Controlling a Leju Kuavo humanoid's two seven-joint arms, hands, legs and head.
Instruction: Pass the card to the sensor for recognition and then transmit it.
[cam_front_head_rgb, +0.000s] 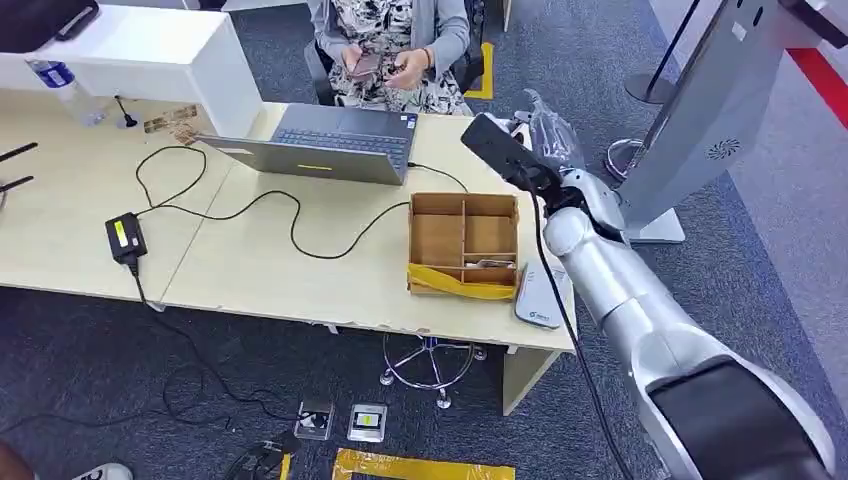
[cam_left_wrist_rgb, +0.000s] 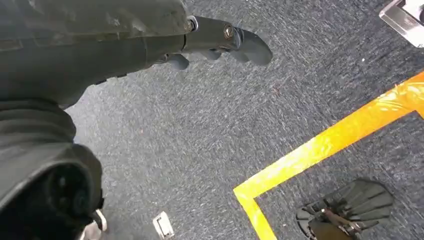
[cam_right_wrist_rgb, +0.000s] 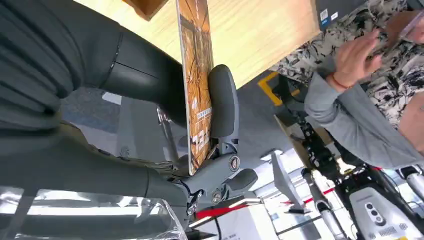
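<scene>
An orange-brown printed card (cam_right_wrist_rgb: 196, 85) stands edge-on in the right wrist view, pinched by my right hand (cam_right_wrist_rgb: 220, 130) between the thick thumb (cam_right_wrist_rgb: 223, 102) and the dark fingers behind it. In the head view my right hand (cam_front_head_rgb: 505, 152) hovers above the table's right end, beyond the cardboard box (cam_front_head_rgb: 463, 245). The white sensor (cam_front_head_rgb: 538, 297) lies flat on the table beside the box, below my forearm. My left hand (cam_left_wrist_rgb: 220, 42) hangs over the carpet, holding nothing.
A person (cam_front_head_rgb: 390, 50) sits behind the table (cam_front_head_rgb: 250, 270) holding a phone. A laptop (cam_front_head_rgb: 330, 145), a power adapter (cam_front_head_rgb: 125, 238) and cables lie on the table. A grey kiosk stand (cam_front_head_rgb: 700, 110) rises at the right. Yellow tape (cam_left_wrist_rgb: 325, 145) marks the floor.
</scene>
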